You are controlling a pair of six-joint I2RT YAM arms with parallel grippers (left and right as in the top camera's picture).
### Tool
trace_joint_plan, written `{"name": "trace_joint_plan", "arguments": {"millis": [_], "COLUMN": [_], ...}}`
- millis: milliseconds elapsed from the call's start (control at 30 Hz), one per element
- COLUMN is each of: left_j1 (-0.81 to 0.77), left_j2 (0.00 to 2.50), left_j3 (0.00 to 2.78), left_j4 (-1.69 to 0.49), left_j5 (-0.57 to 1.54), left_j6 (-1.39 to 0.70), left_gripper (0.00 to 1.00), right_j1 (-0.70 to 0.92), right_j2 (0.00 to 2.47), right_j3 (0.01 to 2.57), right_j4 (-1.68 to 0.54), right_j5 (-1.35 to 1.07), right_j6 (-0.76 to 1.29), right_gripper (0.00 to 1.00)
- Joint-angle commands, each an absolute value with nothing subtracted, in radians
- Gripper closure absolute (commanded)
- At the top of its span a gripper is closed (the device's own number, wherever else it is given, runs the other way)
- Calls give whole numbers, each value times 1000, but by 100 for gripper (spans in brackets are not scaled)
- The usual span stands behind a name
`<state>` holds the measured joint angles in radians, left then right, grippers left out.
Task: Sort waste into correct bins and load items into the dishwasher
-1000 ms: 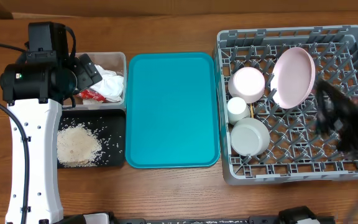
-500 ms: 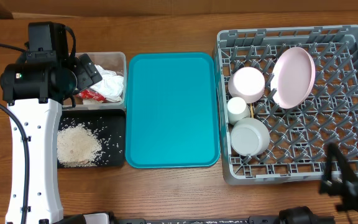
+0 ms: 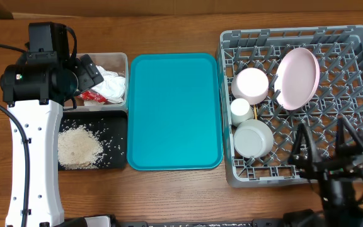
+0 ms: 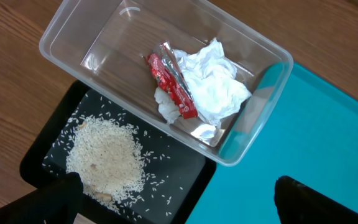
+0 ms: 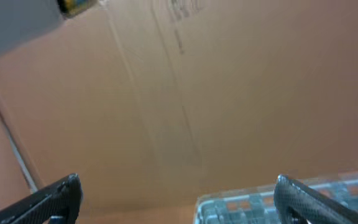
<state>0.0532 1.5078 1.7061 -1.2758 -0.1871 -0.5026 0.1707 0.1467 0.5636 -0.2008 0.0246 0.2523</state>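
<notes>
The clear tub (image 3: 109, 63) holds the crumpled white tissue (image 3: 113, 86) and the red wrapper (image 3: 93, 96). The black tray (image 3: 115, 123) holds the rice heap (image 3: 77, 148). My left gripper (image 3: 92, 72) hangs open and empty above the tub. In the left wrist view it (image 4: 179, 205) is over the tub (image 4: 73, 37), tissue (image 4: 213, 84), wrapper (image 4: 173, 84) and rice (image 4: 107, 155). The grey dish rack (image 3: 358, 69) holds the pink plate (image 3: 298, 77), two bowls (image 3: 251, 85) (image 3: 253, 139) and the cup (image 3: 241, 110). My right gripper (image 3: 323, 145) is open and empty over the rack's front right.
The flat teal tray (image 3: 175, 110) lies between the bins and the rack; it also shows in the left wrist view (image 4: 309, 137). A thin wooden piece (image 3: 255, 112) shows beside the cup. The right wrist view shows a brown surface and a rack corner (image 5: 291, 202).
My right arm has swung from over the rack's right side, down past its front edge, and back over the front right of the rack. The left arm has not moved.
</notes>
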Motion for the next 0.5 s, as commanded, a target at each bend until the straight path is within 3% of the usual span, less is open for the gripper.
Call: {"name": "trace_joint_plan", "arguments": {"millis": [0, 133, 467], "left_j1": [52, 52, 52], "left_j2": [1511, 1511, 1511], "left_j3": [1710, 1710, 1710], "left_j4": [-1275, -1275, -1275], "left_j5": [-186, -186, -186], "left_j6": [-505, -505, -505], "left_gripper": [0, 0, 0], "right_j1": [167, 167, 158], "right_j2": [117, 111, 7], "right_j3": [412, 280, 76], "right_j4": [-22, 124, 126], "right_j5": [-15, -48, -55], "right_j6": [263, 263, 263], "right_gripper": [0, 0, 0]}}
